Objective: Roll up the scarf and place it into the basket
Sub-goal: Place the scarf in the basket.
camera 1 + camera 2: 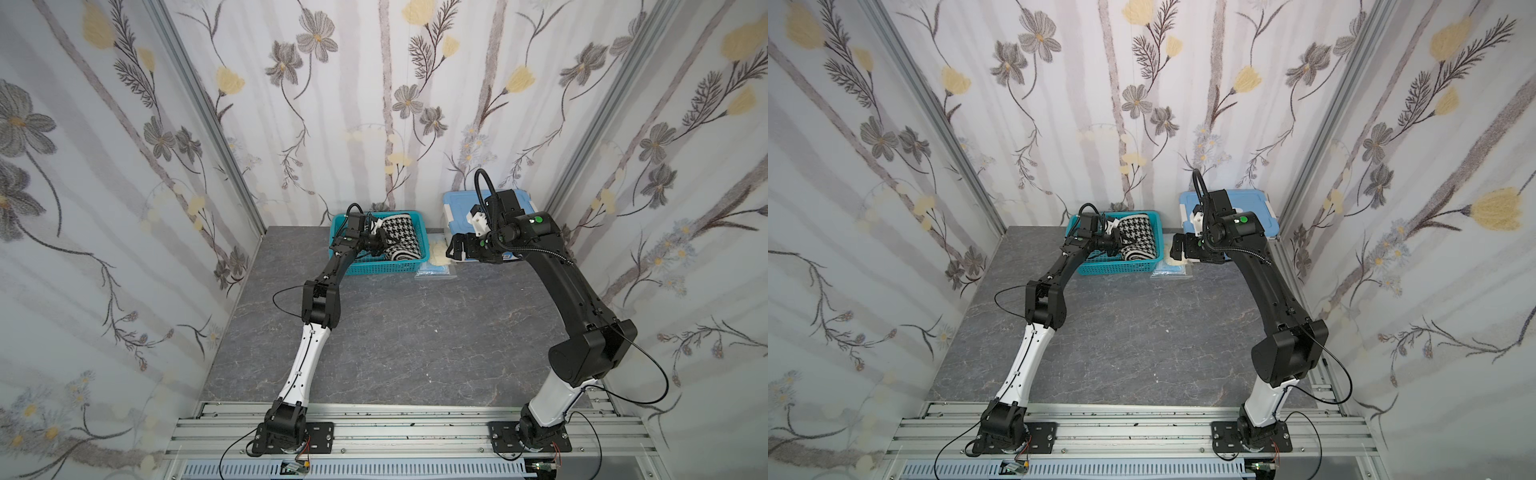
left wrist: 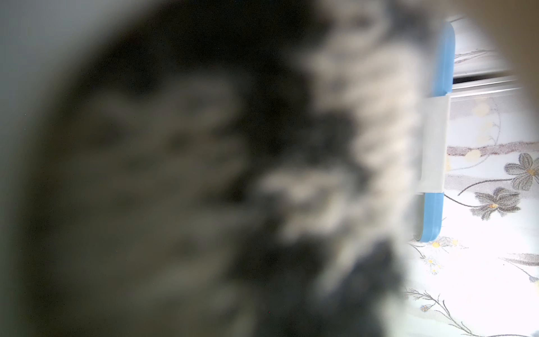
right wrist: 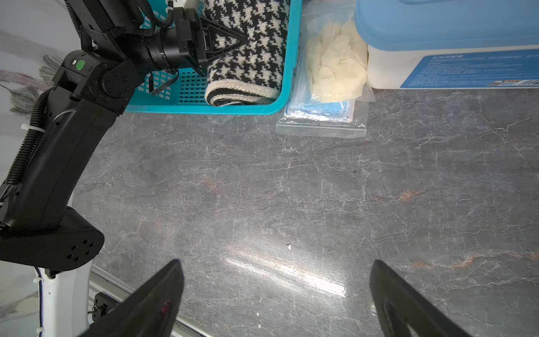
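The scarf [image 1: 401, 235], black-and-white houndstooth with a cream edge, lies rolled up inside the teal basket [image 1: 374, 268] at the back of the table, as both top views show. My left gripper [image 1: 384, 241] reaches into the basket from its left side and is shut on the roll's near face; the right wrist view shows its fingers [image 3: 233, 38] pinching the scarf [image 3: 248, 67]. The left wrist view is filled by blurred scarf [image 2: 204, 175]. My right gripper [image 3: 275, 265] hangs open and holds nothing, above the table to the right of the basket [image 3: 291, 58].
A white storage box with a light blue lid [image 1: 490, 208] stands right of the basket. Between them lie a pale yellow lump [image 3: 335, 58] and a clear bag of blue masks [image 3: 320, 116]. Floral walls close in three sides.
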Robot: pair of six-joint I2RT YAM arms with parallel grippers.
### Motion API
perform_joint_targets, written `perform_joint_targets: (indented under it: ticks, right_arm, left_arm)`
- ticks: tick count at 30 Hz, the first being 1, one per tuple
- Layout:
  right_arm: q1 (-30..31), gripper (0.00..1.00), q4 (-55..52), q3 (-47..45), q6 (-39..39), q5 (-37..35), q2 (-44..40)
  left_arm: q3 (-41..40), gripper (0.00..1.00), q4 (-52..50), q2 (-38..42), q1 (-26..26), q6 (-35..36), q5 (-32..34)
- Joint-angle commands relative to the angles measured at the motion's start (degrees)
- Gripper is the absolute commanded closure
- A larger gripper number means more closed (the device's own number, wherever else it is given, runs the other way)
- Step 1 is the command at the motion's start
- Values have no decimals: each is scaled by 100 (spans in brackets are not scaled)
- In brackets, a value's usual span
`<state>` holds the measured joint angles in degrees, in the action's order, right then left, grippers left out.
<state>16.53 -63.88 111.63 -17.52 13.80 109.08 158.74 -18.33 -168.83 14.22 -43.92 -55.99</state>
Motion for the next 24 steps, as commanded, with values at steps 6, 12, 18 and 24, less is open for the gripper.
perform_joint_targets:
  ticks: [6,12,18,24]
  right_arm:
    - [-23,0,371,-1,-41,52,-51]
    - [-45,0,396,-52,-32,24,-110]
    - [-114,0,576,-296,-54,-21,-236]
    - [-186,0,604,-328,169,-713,-562]
  left_arm:
    - [0,65,-158,99,74,182,501]
    - [2,40,143,184,29,-136,607]
    - [1,0,-633,755,-12,424,742]
    - [-248,0,-2366,1680,-151,1679,1278]
